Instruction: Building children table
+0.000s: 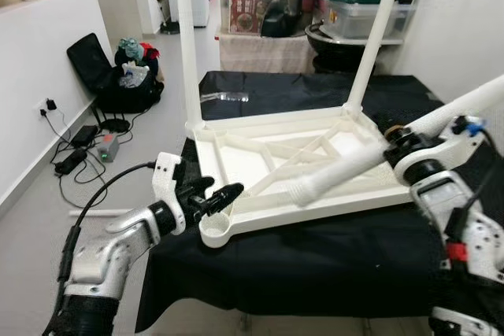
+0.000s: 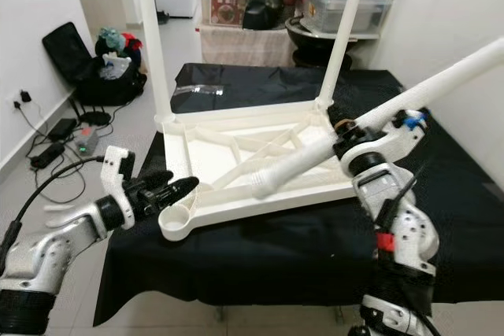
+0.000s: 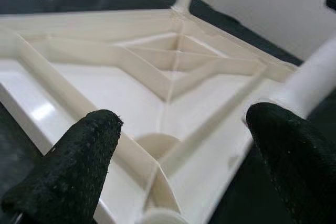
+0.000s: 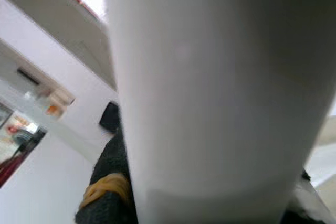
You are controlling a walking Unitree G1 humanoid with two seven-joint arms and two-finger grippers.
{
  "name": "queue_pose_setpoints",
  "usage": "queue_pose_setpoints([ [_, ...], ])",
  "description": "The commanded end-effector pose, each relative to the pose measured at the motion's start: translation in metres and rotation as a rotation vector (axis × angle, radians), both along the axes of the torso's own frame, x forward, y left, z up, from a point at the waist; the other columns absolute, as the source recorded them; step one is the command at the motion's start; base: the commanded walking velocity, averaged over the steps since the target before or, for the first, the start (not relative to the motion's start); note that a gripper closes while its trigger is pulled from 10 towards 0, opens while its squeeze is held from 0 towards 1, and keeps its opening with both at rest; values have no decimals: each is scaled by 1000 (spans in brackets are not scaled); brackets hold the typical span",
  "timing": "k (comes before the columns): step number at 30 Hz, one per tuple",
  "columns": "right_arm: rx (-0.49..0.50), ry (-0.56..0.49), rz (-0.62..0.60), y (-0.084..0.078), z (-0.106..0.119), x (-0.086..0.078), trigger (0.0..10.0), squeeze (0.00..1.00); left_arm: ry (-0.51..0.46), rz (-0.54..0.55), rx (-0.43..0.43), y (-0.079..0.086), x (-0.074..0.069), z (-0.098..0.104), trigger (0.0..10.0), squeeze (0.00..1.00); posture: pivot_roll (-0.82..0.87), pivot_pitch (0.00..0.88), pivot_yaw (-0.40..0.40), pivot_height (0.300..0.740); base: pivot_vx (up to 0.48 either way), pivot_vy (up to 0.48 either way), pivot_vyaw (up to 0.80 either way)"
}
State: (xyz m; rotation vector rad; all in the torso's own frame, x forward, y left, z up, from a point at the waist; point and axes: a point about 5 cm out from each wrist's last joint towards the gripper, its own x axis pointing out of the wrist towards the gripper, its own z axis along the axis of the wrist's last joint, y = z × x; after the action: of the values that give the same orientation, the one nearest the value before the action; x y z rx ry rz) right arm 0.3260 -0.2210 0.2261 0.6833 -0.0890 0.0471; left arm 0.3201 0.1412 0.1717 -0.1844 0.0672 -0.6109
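Note:
The white children's table top (image 1: 236, 155) lies upside down on a black cloth-covered table (image 1: 315, 257). Two white legs (image 1: 187, 45) (image 1: 374, 37) stand upright in its far corners. My right gripper (image 2: 356, 141) is shut on a third white leg (image 1: 346, 167). This leg slants over the table top with its ribbed end low and pointing to the left. In the right wrist view the leg (image 4: 210, 93) is pressed against a black finger (image 4: 105, 192). My left gripper (image 1: 227, 189) is open beside the round front-left corner socket (image 1: 214, 230). Its black fingers (image 3: 79, 166) straddle the ribbed underside.
A black bag (image 1: 102, 76), chargers and cables (image 1: 87, 147) lie on the floor to the left, along with a white rod (image 1: 98, 212). Storage boxes (image 1: 252, 5) and a green-lidded container (image 1: 366, 1) stand behind the table. A clear wrapper (image 1: 224, 97) lies on the cloth.

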Motion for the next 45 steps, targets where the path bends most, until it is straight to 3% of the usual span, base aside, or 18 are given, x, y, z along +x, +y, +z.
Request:
queue_pose_setpoints([
  [1,-196,47,-25,14,-7,0,10000,0,-73,-23,24,-13,3,12,10000,459,45,0,-57,740,0,0,0],
  [10,-425,-30,-135,21,3,-1,10000,0,-152,-26,46,-28,-1,23,10000,522,53,0,-56,740,0,-339,231],
  [15,-388,-84,-182,17,15,1,10000,0,-166,-32,65,-32,-2,19,10000,522,58,0,-53,740,0,-420,800],
  [22,-471,-143,-267,9,30,4,10000,0,-185,-40,81,-37,-1,19,10000,529,61,0,-52,740,0,-420,727],
  [32,-491,-120,-320,7,19,0,10000,0,-192,17,36,-33,3,24,10000,467,59,0,-46,740,129,-105,0],
  [38,-527,-109,-353,4,16,-2,10000,0,-210,27,30,-33,5,27,10000,522,54,0,-42,740,0,0,0],
  [43,-672,-80,-534,-16,17,-5,10000,0,-221,51,20,-33,8,28,10000,663,53,0,-44,740,371,0,0],
  [45,-707,-76,-569,-19,17,-6,10000,0,-223,49,19,-33,7,28,10000,663,54,0,-45,740,442,0,0],
])
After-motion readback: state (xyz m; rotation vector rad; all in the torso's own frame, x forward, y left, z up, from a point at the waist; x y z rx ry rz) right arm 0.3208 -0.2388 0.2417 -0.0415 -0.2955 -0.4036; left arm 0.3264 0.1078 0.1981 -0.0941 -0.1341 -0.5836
